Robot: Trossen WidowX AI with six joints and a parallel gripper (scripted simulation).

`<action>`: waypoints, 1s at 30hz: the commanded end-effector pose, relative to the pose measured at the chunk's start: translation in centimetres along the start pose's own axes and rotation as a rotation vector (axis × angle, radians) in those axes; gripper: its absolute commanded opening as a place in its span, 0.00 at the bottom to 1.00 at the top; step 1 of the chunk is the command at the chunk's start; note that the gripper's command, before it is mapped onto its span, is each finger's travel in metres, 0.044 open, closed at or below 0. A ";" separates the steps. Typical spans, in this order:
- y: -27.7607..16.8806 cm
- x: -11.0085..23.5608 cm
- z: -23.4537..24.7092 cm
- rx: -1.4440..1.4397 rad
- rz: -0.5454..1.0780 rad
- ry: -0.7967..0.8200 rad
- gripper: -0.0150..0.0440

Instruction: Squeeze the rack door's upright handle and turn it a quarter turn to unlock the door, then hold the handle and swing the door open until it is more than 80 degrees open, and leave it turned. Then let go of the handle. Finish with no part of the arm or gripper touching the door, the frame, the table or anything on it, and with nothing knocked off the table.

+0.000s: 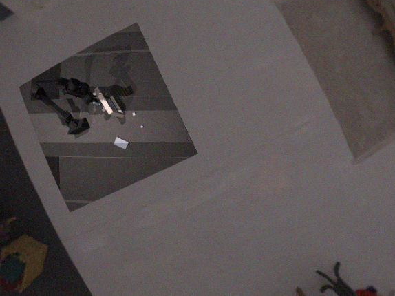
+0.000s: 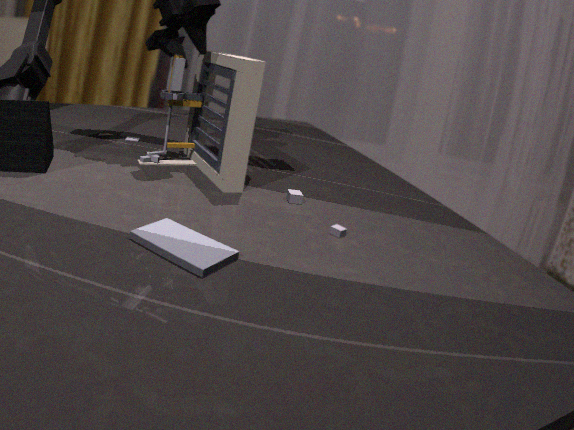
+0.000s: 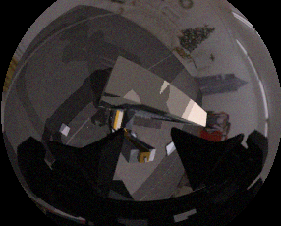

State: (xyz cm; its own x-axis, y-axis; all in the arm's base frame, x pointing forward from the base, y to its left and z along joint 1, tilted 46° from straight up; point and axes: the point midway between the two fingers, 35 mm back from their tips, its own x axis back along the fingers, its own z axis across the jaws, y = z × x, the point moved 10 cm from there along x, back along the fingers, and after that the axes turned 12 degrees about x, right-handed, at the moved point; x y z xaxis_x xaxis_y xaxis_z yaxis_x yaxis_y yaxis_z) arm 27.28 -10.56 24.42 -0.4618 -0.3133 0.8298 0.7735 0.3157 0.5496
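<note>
The cream rack frame (image 1: pixel 104 102) (image 2: pixel 247 120) (image 3: pixel 140 81) stands upright on the table, with dark grey slats (image 2: pixel 227 120) inside it. The upright handle (image 2: pixel 178 75), pale grey with an orange edge, stands on the left side of the frame in the exterior view, above grey and orange brackets. My gripper (image 1: pixel 93 98) (image 2: pixel 191 51) (image 3: pixel 146 132) points down and is open, its fingertips close above the handle's top. Orange and grey parts show between and beyond the fingers in the wrist view. I cannot tell contact, the door's angle or the handle's turn.
A white slab (image 1: pixel 121 143) (image 2: pixel 184 247) lies in front of the rack. Two small white cubes lie to its right, one nearer (image 1: pixel 142 127) (image 2: pixel 338 230) and one farther (image 1: pixel 133 113) (image 2: pixel 295 196). My arm's black base (image 1: pixel 79 127) (image 2: pixel 25 137) stands to the left.
</note>
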 end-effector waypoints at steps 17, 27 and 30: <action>-3.5 2.2 -5.9 -0.277 -0.024 0.445 0.76; -3.3 1.7 -5.8 -0.284 -0.007 0.459 0.76; -3.2 1.2 -5.7 -0.287 0.009 0.467 0.76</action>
State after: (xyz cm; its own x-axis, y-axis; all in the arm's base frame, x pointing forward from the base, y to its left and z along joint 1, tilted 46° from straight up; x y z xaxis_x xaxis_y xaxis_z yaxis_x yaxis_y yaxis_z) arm 26.34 -17.26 23.54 -0.2819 -0.6884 0.6683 0.8843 0.0838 0.4593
